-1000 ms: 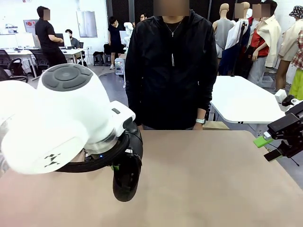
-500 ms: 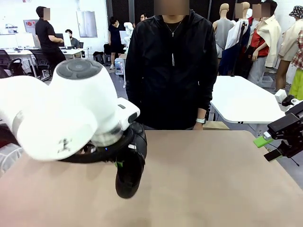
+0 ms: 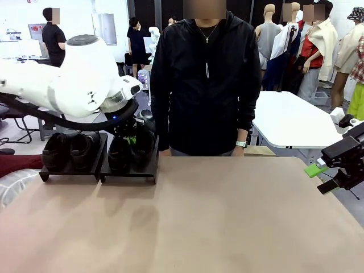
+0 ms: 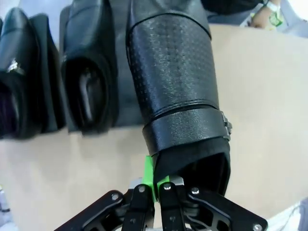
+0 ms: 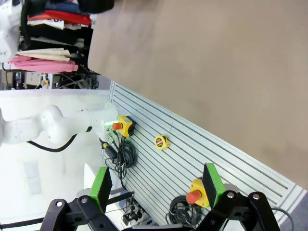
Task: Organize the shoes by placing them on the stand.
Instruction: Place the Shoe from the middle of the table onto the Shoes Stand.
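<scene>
Your left gripper (image 4: pixel 154 185) is reached far forward over the stand (image 3: pixel 128 172), jaws pinching a shoe's (image 4: pixel 175 91) heel rim beside its mate (image 4: pixel 89 72). Right gripper (image 5: pixel 156 192) idles off-table, jaws spread. Person (image 3: pixel 205 79) stands behind.

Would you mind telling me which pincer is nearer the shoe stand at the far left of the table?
The left pincer: it is over the stand, shut on a shoe's heel. The right pincer is open at the table's right edge.
</scene>
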Robot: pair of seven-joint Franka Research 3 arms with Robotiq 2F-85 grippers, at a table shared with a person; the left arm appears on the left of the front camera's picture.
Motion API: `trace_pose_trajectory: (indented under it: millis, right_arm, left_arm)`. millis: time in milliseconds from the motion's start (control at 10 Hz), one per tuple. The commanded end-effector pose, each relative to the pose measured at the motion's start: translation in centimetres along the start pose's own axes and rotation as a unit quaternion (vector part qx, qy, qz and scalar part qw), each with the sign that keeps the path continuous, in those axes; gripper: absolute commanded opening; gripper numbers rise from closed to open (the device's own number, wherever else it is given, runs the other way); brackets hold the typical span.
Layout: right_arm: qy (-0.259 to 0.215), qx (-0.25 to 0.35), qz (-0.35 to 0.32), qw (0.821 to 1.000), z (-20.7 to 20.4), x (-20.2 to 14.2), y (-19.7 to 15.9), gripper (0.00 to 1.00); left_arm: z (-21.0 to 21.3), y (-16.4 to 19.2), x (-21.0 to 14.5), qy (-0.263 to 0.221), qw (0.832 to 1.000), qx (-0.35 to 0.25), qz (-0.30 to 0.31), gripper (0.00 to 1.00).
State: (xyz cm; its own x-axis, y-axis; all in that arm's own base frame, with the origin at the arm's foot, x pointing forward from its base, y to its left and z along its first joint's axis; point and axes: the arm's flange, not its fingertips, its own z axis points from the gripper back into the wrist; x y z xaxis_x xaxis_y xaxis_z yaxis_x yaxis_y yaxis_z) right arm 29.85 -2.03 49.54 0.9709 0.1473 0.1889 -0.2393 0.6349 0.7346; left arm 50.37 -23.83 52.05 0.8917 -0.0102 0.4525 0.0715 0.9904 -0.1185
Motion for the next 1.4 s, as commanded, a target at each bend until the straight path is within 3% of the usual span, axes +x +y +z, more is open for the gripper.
trace_pose_trajectory:
  millis: [0,300,800,1000,1100,1200,1300]
  right_arm:
    - [0.002,0.004,0.006,1.0,0.2,0.0,0.0,1.0]
    - [0.002,0.004,0.006,1.0,0.2,0.0,0.0,1.0]
    - [0.002,0.004,0.006,1.0,0.2,0.0,0.0,1.0]
    - [0.002,0.004,0.006,1.0,0.2,0.0,0.0,1.0]
    - [0.002,0.004,0.006,1.0,0.2,0.0,0.0,1.0]
    - [0.002,0.004,0.006,1.0,0.2,0.0,0.0,1.0]
    - [0.002,0.004,0.006,1.0,0.2,0.0,0.0,1.0]
  left_arm:
    - [-2.6,-0.9,3.3,-0.031,0.999,-0.019,-0.006,0.0]
    - [-7.3,0.7,6.1,-0.024,1.0,-0.016,0.01,0.0]
    - [-8.6,0.9,6.2,-0.005,1.0,0.02,0.003,0.0]
    - [-8.9,1.6,5.8,-0.02,0.999,0.037,0.01,0.0]
    - [-8.8,1.7,5.5,-0.028,0.998,0.051,0.012,0.32]
    - [-8.6,1.6,5.3,-0.035,0.998,0.053,0.012,0.9]
    - [-8.5,1.6,5.3,-0.034,0.998,0.053,0.007,1.0]
